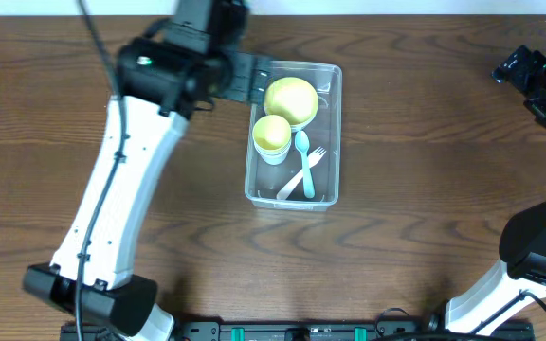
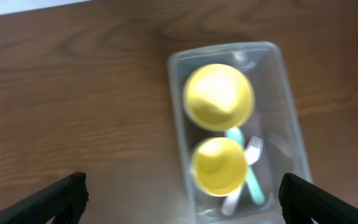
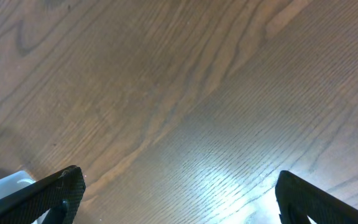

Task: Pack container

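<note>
Container (image 1: 328, 123) holds yellow bowl (image 1: 290, 98), yellow cup (image 1: 272, 133), teal spoon (image 1: 304, 163), white fork (image 1: 297, 180); left gripper (image 2: 182, 196) near, right gripper (image 3: 179, 193) well apart, both jaws spread.

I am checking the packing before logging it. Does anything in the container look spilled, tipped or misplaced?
Nothing stands out. The container sits flat on the table, and the yellow bowl, yellow cup, teal spoon and white fork all lie inside its rim. Nothing is spilled.

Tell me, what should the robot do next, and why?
Probably draw the left gripper up and away from the container. The bowl, cup, spoon and fork already sit inside it, that gripper is open and empty, and nothing else to pack shows.
</note>
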Controlling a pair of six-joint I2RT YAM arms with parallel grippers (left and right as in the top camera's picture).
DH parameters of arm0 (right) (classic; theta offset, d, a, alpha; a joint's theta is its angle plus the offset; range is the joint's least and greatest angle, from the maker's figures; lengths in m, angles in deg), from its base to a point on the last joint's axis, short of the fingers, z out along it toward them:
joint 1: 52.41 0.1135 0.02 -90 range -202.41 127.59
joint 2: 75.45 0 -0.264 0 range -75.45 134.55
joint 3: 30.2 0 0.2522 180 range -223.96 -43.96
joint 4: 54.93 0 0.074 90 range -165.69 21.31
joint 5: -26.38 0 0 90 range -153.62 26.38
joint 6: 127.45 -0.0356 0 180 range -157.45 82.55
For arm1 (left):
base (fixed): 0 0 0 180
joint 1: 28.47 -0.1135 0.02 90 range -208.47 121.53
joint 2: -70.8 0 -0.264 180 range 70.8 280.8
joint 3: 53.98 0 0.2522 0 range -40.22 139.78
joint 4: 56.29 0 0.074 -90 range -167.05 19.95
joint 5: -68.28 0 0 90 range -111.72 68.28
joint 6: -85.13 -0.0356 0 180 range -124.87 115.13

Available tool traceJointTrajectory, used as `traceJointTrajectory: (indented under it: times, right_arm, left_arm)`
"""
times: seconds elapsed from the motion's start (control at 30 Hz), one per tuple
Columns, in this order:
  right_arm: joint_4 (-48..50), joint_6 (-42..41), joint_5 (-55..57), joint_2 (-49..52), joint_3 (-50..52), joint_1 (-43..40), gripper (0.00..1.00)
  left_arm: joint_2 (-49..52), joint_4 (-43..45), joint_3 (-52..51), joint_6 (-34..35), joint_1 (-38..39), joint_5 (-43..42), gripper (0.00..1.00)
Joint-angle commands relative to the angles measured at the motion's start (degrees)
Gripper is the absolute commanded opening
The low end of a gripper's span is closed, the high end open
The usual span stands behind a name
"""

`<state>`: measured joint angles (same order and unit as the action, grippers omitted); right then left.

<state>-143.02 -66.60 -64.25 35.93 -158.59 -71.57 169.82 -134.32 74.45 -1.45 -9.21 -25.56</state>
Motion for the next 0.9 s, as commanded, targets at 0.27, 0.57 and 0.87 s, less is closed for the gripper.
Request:
traceJointTrajectory:
  times: [0.27,0.57,0.87]
  right_arm:
    - [-0.04,-0.61,-0.02,0.33,0.24,-0.28,0.99]
    - [-0.04,-0.63,-0.02,0.33,0.22,-0.28,0.99]
    - [-0.04,-0.63,-0.02,0.33,0.22,-0.28,0.99]
  left_arm:
    - [-3.32,-6.84,0.44,0.31,-9.66,0.7,0.98]
    - [-5.05,-15.39,0.44,1.62,-9.84,-0.87,0.98]
    - [-5.46,-7.17,0.44,1.55,-11.3,4.02,0.98]
